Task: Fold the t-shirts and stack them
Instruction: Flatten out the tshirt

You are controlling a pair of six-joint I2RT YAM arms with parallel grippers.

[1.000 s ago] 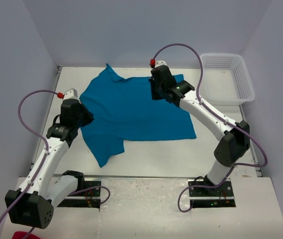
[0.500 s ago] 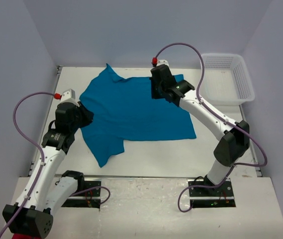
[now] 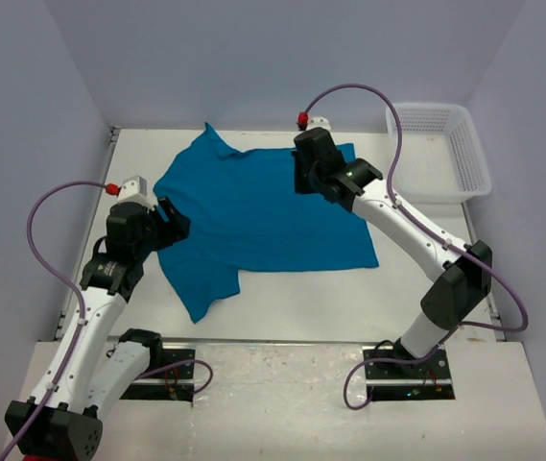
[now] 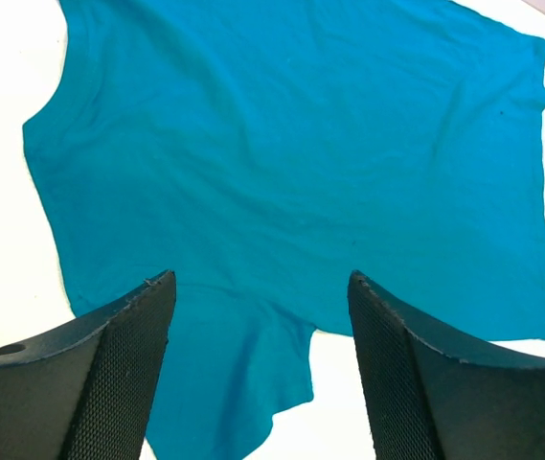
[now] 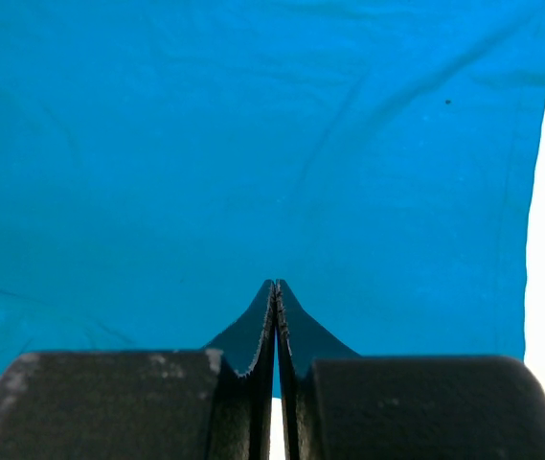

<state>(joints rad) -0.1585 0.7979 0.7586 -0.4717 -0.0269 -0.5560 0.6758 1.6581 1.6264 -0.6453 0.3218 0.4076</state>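
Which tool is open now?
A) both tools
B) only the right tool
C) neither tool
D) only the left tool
D: the left wrist view shows the left tool with its fingers wide apart above the shirt, while the right tool is shut and empty.

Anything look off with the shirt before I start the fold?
Nothing torn or spilled. The t-shirt lies spread open but skewed to the table edges, lightly wrinkled, one sleeve jutting toward the near left.

We see one plain teal-blue t-shirt [image 3: 263, 216] spread flat, slightly wrinkled, by the table's [image 3: 349, 298] far edge, one sleeve toward near-left.
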